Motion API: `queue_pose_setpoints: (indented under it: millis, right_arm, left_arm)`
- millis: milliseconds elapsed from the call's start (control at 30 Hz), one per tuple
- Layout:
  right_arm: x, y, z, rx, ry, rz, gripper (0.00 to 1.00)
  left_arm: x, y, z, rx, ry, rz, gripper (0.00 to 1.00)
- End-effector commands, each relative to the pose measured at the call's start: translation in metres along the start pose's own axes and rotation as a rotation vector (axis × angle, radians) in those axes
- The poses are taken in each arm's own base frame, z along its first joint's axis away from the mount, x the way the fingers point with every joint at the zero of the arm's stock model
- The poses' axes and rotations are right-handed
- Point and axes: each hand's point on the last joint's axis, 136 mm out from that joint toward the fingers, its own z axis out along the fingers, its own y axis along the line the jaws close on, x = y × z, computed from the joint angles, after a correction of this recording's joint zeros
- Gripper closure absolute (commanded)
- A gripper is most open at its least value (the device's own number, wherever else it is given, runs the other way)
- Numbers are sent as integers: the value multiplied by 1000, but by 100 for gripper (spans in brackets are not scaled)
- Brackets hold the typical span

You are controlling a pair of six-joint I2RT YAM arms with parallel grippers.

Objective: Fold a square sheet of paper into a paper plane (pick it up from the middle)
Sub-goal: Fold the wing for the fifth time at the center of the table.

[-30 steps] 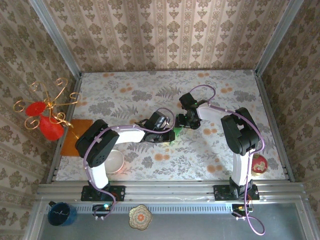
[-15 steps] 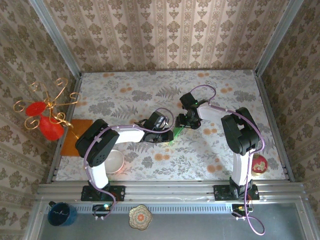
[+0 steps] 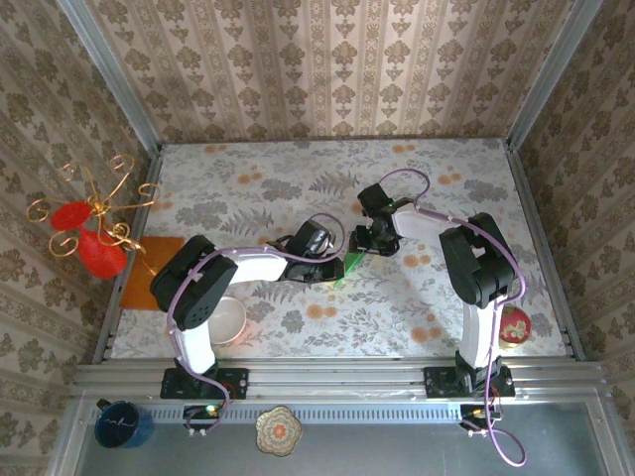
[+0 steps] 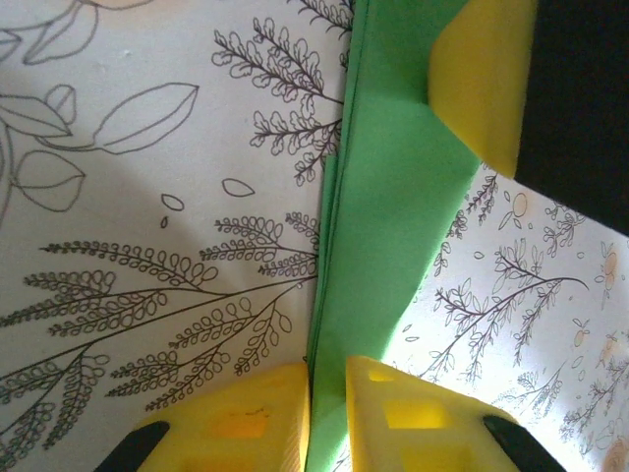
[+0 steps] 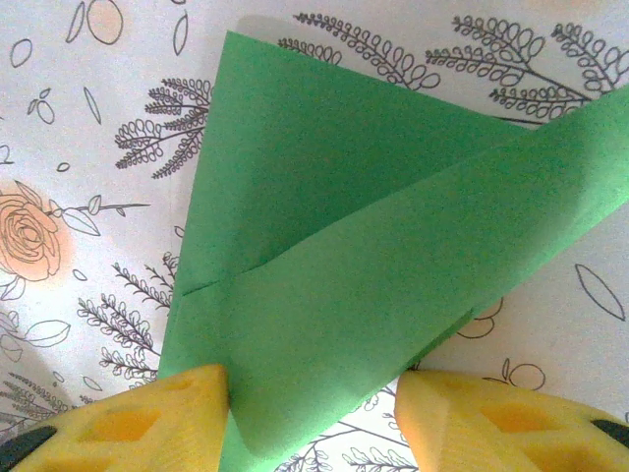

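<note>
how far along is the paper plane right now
Done: the green paper is already creased into layered folds. In hand: the left gripper has its part-open fingers around its folded edge; the right gripper straddles it, jaws apart. Left: it is not yet a narrow dart.

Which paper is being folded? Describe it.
On the floral table, look at the centre. The folded green paper sits there, between the left gripper's part-open fingers. Bright green and creased, unlike the flat orange sheet at the left edge.
</note>
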Motion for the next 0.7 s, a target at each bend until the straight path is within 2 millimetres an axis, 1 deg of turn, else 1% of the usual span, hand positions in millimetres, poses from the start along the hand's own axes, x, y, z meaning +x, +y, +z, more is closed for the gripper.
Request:
queue_pose_setpoints:
  millis: [0,100,200,267,433,533,600,667]
  right_arm:
    - [30,-38,45,101,96,17,45]
    - [29,-35,44,88,97,16,45]
    - [25,-28,35,54,81,17,45]
    - [20,-21,24,19,61,20,45]
    - [6,-6,-24,-101,-42,38,42]
    - [9,-1,-46,-170,-75,48,41]
    - [15,7,-54,-230,-79,42,41]
    - [21,19,-61,-308,-72,37,44]
  left_arm:
    - [25,32,15,-112,93,-38,80]
    - [29,37,16,-139,109,-42,80]
    - [31,40,16,-155,119,-42,80]
    - [32,41,17,-160,123,-39,80]
    - [34,42,17,-166,129,-38,80]
    - [33,42,18,-167,130,-38,80]
    - [33,41,18,-165,130,-35,80]
    - [33,40,18,-164,131,-34,80]
